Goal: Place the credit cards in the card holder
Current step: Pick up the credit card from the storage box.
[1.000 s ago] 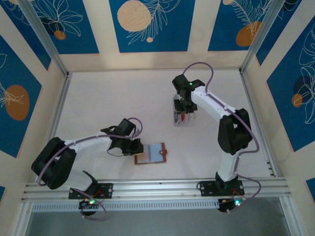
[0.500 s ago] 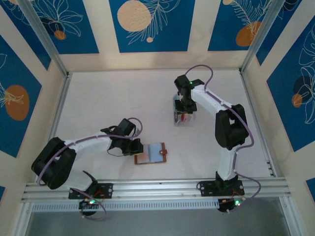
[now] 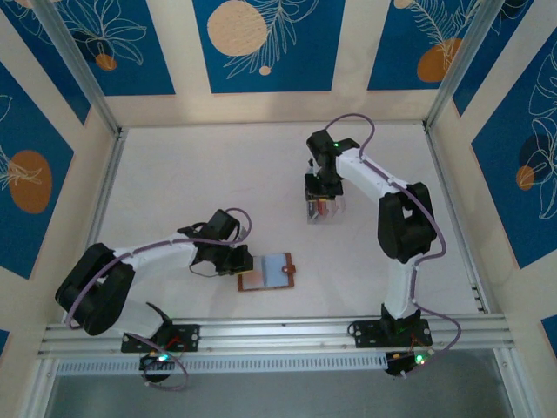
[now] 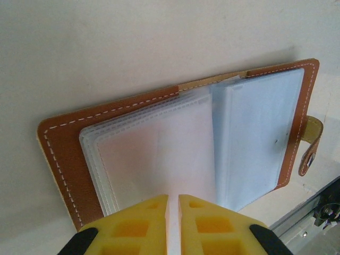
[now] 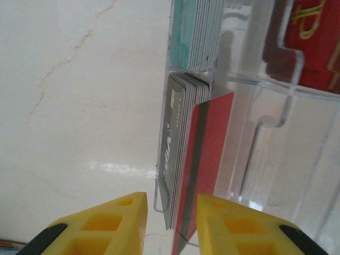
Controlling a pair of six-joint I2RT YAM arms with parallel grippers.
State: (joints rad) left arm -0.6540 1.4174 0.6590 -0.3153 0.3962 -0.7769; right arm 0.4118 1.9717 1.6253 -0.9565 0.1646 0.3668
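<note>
The brown card holder (image 3: 280,272) lies open on the table near the front. Its leather cover (image 4: 61,143), clear sleeves (image 4: 159,154) and snap tab (image 4: 309,146) show in the left wrist view. My left gripper (image 3: 242,261) sits at its left edge, fingers (image 4: 143,223) nearly together on a clear sleeve page. My right gripper (image 3: 320,198) hangs open over the clear tray (image 3: 323,212). A red card with a dark stripe (image 5: 210,159) and a stack of grey cards (image 5: 175,138) stand on edge between its jaws. Teal cards (image 5: 183,32) fill the compartment beyond.
More red cards (image 5: 313,37) stand in another compartment of the clear tray (image 5: 265,133). Aluminium rails (image 3: 278,331) run along the table's front edge, and patterned walls close in the other sides. Bare white table lies between the wallet and the tray.
The right arm's elbow has swung in toward the tray and its gripper has shifted slightly over the cards. The left arm and wallet have not moved.
</note>
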